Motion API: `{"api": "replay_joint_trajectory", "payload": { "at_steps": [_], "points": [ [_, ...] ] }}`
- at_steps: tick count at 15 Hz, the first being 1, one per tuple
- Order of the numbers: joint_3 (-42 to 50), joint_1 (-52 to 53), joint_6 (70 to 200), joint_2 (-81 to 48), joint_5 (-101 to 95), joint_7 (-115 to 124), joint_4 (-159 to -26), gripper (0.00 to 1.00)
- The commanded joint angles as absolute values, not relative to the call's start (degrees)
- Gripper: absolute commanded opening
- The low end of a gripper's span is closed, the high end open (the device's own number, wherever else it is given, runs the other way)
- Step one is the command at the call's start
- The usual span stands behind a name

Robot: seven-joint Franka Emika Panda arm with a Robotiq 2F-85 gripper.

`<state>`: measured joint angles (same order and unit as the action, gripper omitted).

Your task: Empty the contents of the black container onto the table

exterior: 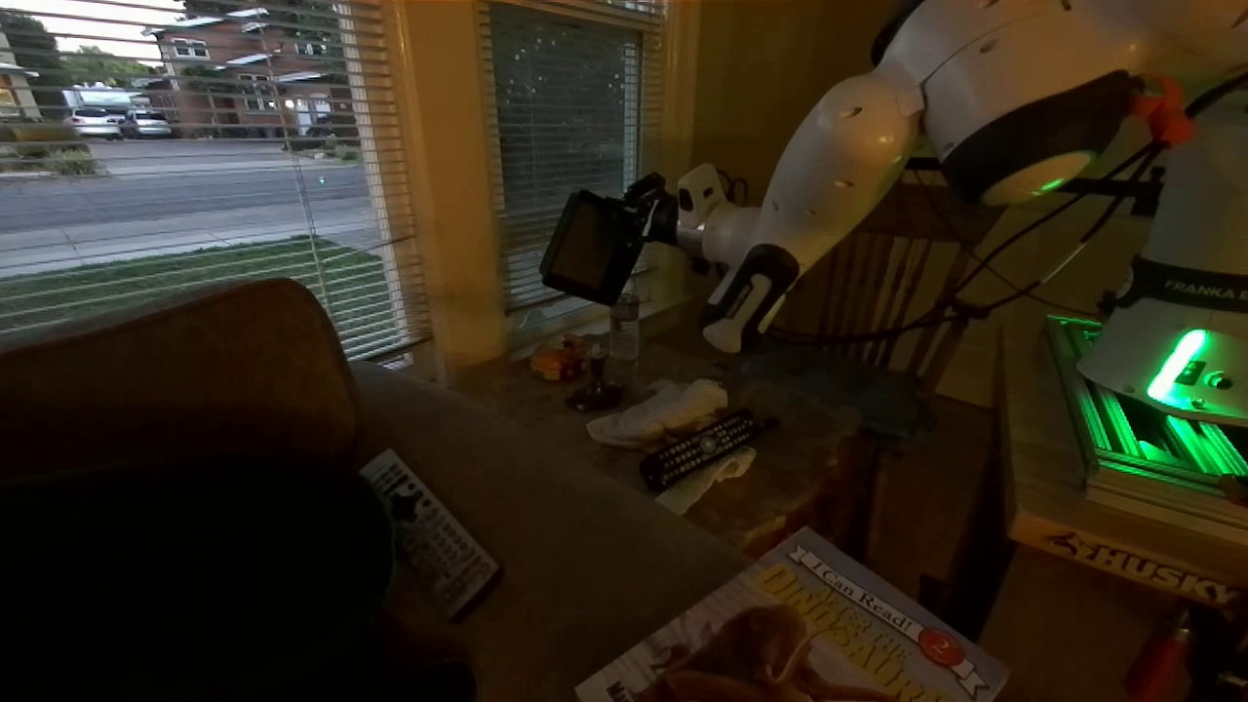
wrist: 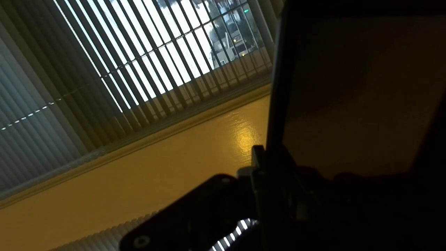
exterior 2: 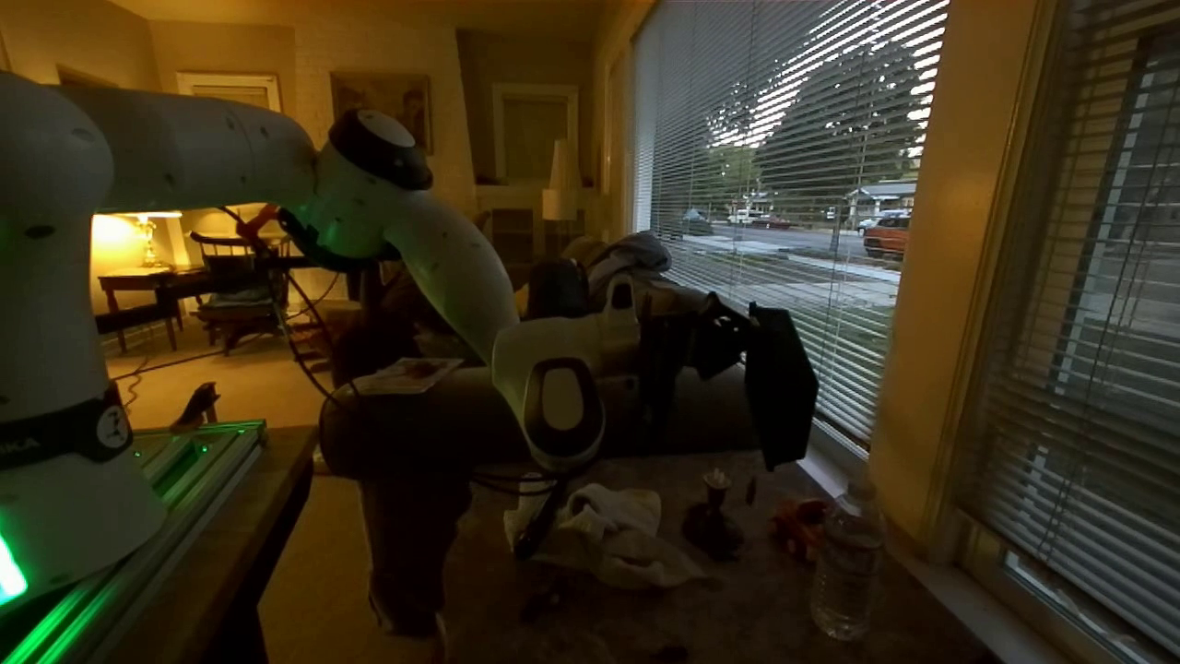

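Window blinds [exterior 2: 784,203] hang beside the table [exterior 2: 765,604], and on it I see a clear water bottle [exterior 2: 846,576], some white cloth [exterior: 663,414] and a black remote [exterior: 697,450]. With my gripper [exterior 2: 728,339] I squeeze the black container [exterior 2: 784,392] by one side, and I hold it up in the air, higher than the table and tipped over. It is too dark for me to tell what is in it.

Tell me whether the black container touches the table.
Apart: in an exterior view the black container hangs above the table, with a bottle visible below its lower edge.
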<state>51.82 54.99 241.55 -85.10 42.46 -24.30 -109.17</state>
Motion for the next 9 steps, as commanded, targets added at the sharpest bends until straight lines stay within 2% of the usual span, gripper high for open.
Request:
{"api": "replay_joint_trajectory", "payload": {
  "at_steps": [1, 5, 9],
  "points": [
    [51.2, 55.0, 242.4, -84.9, 45.8, -28.0, -108.3, 0.02],
    [47.3, 52.1, 242.8, -83.6, 45.3, -27.5, -110.6, 0.02],
    [40.4, 46.8, 237.8, -73.8, 40.1, -30.3, -116.0, 0.02]
  ]
}}
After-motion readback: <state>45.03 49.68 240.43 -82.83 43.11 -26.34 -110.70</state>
